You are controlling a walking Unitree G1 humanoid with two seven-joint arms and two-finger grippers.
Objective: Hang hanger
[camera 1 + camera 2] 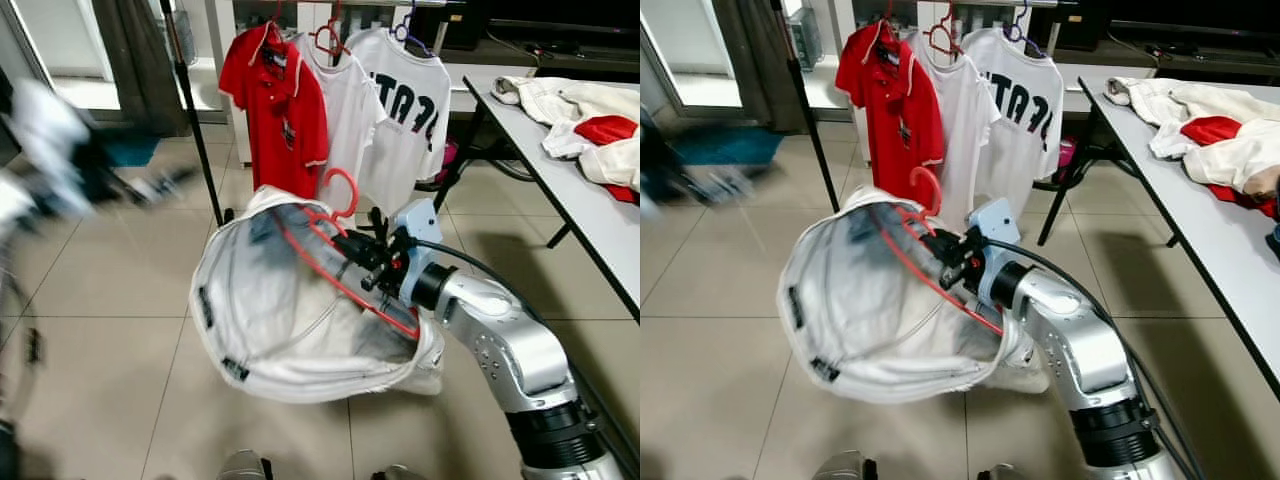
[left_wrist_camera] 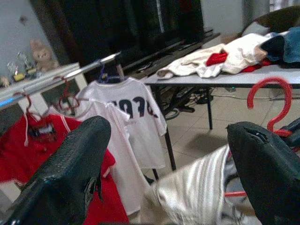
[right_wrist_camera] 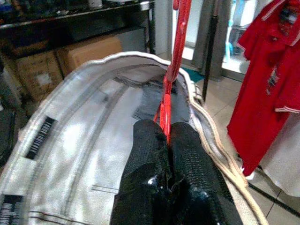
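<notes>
red hanger (image 1: 340, 235) with white garment (image 1: 270, 310) pinched in right gripper (image 3: 167, 136), short of clothes rack (image 1: 195, 130); carrying step; next, lift hook onto rail.

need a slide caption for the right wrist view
Right pincer shut on a red hanger carrying a white garment, red shirt hanging beyond.

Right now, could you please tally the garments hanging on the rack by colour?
Red polo shirt: 1
Plain white shirt: 1
White shirt with dark lettering: 1
Total: 3 garments on the rack.
</notes>
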